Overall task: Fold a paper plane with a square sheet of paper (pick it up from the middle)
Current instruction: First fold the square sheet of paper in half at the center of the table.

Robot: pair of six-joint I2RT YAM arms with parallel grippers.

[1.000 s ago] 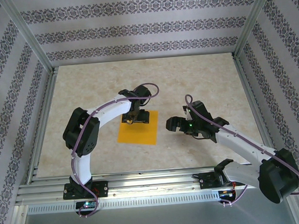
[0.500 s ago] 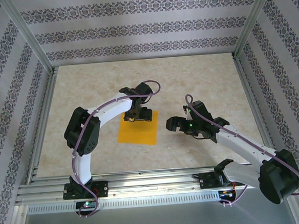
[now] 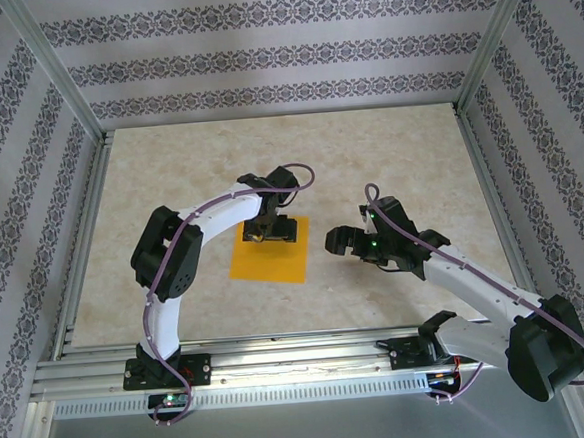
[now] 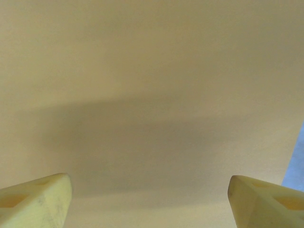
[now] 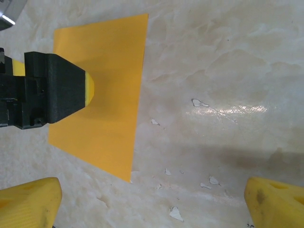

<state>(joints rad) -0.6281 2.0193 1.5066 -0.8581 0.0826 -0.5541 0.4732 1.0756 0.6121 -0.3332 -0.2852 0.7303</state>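
Sheet (image 3: 271, 257) is laid flat directly beneath left gripper (image 3: 262, 233), jaws spread wide, presumably for a mid-sheet pinch (nothing held yet); right gripper (image 3: 338, 242) is parked unclenched, sheet edge just beside it.

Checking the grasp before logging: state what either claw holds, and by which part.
Nothing. Left claw open over the square sheet of paper; right claw open beside it.

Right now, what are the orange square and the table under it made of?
The square sheet of paper looks like thin matte paper: flat, crisp edges, no shine. The table looks like glossy marble-patterned stone or laminate: pale veins, a bright glare; small chipped flecks hint at a coating.
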